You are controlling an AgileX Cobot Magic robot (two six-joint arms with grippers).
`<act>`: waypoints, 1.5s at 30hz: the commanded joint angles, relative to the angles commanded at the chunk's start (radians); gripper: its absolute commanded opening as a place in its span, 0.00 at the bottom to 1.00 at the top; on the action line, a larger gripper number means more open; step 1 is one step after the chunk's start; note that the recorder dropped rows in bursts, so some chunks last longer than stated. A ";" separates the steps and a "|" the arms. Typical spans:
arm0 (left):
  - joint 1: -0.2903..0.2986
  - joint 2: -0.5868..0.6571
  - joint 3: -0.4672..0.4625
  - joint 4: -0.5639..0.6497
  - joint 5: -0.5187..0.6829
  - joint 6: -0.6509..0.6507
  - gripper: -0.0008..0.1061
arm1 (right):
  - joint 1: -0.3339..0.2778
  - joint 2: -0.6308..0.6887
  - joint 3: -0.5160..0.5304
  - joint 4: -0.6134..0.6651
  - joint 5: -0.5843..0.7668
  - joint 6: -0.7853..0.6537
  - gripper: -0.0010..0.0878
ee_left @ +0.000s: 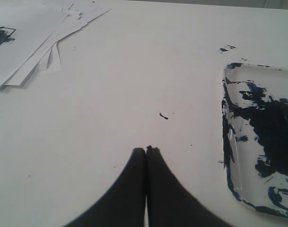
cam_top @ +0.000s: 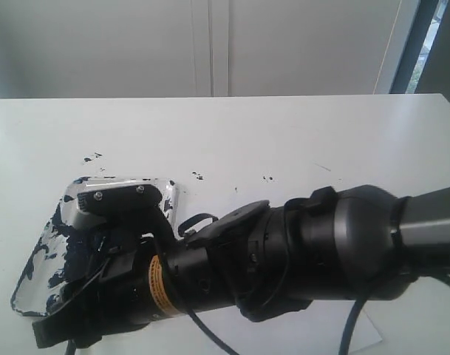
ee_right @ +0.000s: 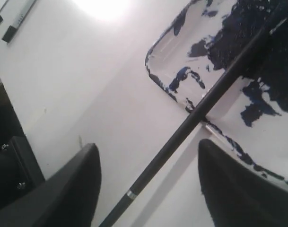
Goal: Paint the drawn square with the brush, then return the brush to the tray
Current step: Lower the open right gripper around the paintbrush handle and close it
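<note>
**Figure. The brush at the tray, with the right gripper over it.**

In the exterior view the right arm (cam_top: 321,244) reached across the white table (cam_top: 284,133) from the right edge of the frame to the lower left. There it covered much of the paint-splattered tray (cam_top: 34,270) and hid the brush from that camera.

The right wrist view showed the right gripper (ee_right: 147,146) with its two dark fingers (ee_right: 73,189) standing wide apart and nothing clamped. The brush (ee_right: 200,111) lay in the gap between them and touched neither. Its long axis ran diagonally through that gap and across the tray's rounded rim. One stretch lay over the blue-black blotches inside the tray, and the rest, marked by a thin silver band, lay beyond the rim above the bare table. Both ends ran out of frame, so it could not be told which end sat in the tray.

The left gripper (ee_left: 146,150) was pressed shut on nothing over the open table. The tray lay just to one side of it, and the drawn square (ee_left: 1,36), already daubed dark, sat well away on the stacked paper sheets (ee_left: 35,42).

Judged from these views, the brush was still to be picked up for painting and lay at the tray, though only partly within it. The right gripper was the nearer one, and any pick-up would have to close both fingers on the handle lying between them.
</note>
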 joint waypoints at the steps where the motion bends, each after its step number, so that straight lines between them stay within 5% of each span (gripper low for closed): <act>1: 0.000 0.000 0.000 0.000 0.000 0.000 0.01 | 0.000 0.012 0.000 0.009 0.002 0.000 0.65; 23: 0.000 0.000 0.000 0.000 0.000 0.000 0.01 | 0.014 0.229 -0.128 0.076 -0.088 0.042 0.58; 37: 0.000 0.000 0.000 0.000 0.000 0.002 0.01 | 0.023 0.266 -0.163 0.081 -0.090 0.081 0.29; 45: 0.000 0.000 0.000 0.000 0.000 0.002 0.01 | 0.023 0.251 -0.163 0.112 -0.097 0.082 0.01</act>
